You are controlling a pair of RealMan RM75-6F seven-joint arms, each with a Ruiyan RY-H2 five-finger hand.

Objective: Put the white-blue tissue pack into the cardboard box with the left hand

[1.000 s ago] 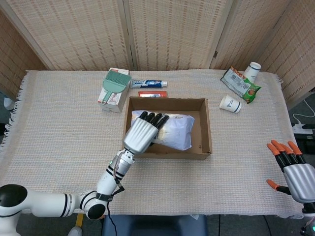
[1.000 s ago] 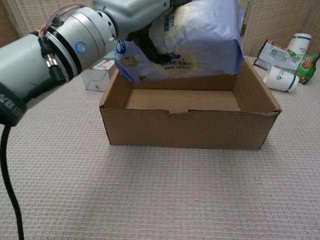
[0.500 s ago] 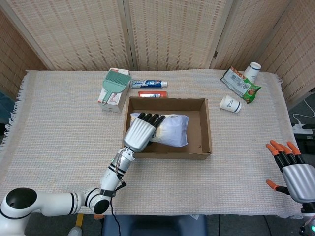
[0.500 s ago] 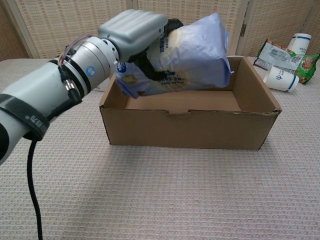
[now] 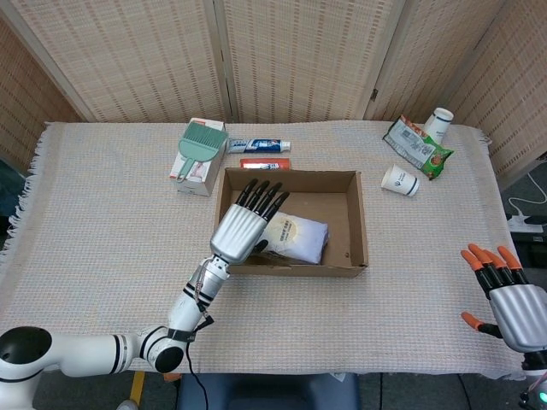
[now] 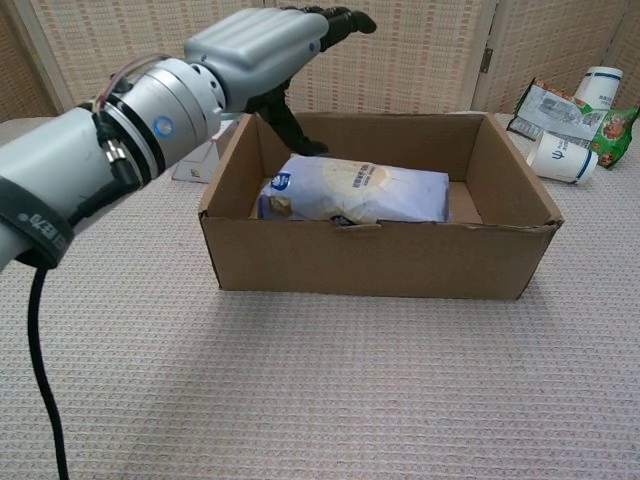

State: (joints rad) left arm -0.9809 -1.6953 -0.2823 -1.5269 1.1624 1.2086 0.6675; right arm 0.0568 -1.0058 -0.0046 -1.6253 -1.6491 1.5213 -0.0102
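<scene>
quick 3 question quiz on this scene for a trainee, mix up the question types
1. True or false: the tissue pack lies inside the cardboard box.
2. The left hand is: A) gripping the pack, B) open above the box, C) resting on the table.
3. Fill in: the paper cup right of the box lies on its ____.

Key: 1 true. 2 B, fingers extended and the pack released. 3 side.
</scene>
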